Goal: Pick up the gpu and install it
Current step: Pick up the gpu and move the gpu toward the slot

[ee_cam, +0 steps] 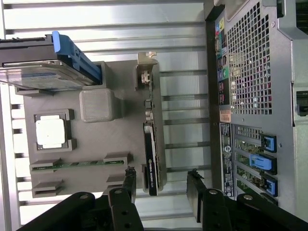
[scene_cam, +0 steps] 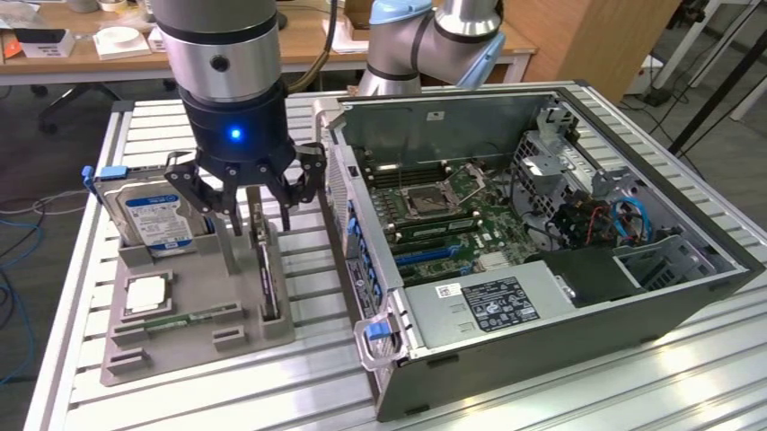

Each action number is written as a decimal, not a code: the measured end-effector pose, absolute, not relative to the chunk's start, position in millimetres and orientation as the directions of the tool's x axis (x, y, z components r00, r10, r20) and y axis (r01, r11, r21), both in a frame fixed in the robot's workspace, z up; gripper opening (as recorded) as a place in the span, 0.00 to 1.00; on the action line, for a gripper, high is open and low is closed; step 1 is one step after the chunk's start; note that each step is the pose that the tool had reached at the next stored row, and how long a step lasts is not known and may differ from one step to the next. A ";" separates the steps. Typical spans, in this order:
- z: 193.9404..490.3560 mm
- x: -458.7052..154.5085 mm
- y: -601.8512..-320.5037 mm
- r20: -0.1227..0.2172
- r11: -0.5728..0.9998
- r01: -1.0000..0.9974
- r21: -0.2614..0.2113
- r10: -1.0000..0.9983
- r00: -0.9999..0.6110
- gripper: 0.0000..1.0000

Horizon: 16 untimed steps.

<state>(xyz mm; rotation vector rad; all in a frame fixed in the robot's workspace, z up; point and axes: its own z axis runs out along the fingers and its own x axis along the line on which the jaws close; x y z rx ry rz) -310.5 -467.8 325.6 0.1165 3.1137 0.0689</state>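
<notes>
- Arm (scene_cam: 222, 72): it reaches down from above over the grey holder tray (scene_cam: 198, 337) (ee_cam: 96, 108). The tray lies on the slatted metal surface (scene_cam: 576, 395) (ee_cam: 110, 19), at the exterior view's left.
- Fingers (scene_cam: 291, 193) (ee_cam: 195, 192): you see them spread wide and gripping nothing. They hover above the tray, over the gpu. In the wrist view one finger stands on each side of the card's line, and both are clear of it.
- Gpu (scene_cam: 268, 278) (ee_cam: 151, 139): the card stands on its long edge in a slot along the tray's right side, the side nearer the computer case. Its silver bracket is at the end towards the hard drive, and the black cooler runs along the rest. It is not yet in the case.
- Hard drive (scene_cam: 156, 215) (ee_cam: 43, 67): blue-labelled, it stands upright at the tray's far left corner, with a blue clip on its upper edge.
- Processor chip (scene_cam: 146, 294) (ee_cam: 50, 132): it lies flat in a square recess, nearer to you than the drive.
- Memory stick (scene_cam: 192, 316) (ee_cam: 77, 164): narrow and green, it sits in a slim slot just beside the chip, on its near side.
- Computer case (scene_cam: 599, 337) (ee_cam: 250, 72): it lies on its side just to the right of the tray, with the open side upward. Inside, you can see the motherboard (scene_cam: 437, 202) bare at the far half and the labelled power supply (scene_cam: 504, 301) at the near end.
- Blue slot tabs (scene_cam: 356, 242) (ee_cam: 263, 161): they line the case wall that faces the tray.
</notes>
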 end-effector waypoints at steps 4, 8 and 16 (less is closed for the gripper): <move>325.3 -310.5 -467.8 -0.023 0.996 0.074 0.045 0.075 -0.997 0.55; 324.4 -310.5 -467.8 -0.023 0.996 0.074 0.045 0.075 -0.997 0.55; 323.2 -310.5 -467.8 -0.023 0.996 0.074 0.045 0.075 -0.997 0.55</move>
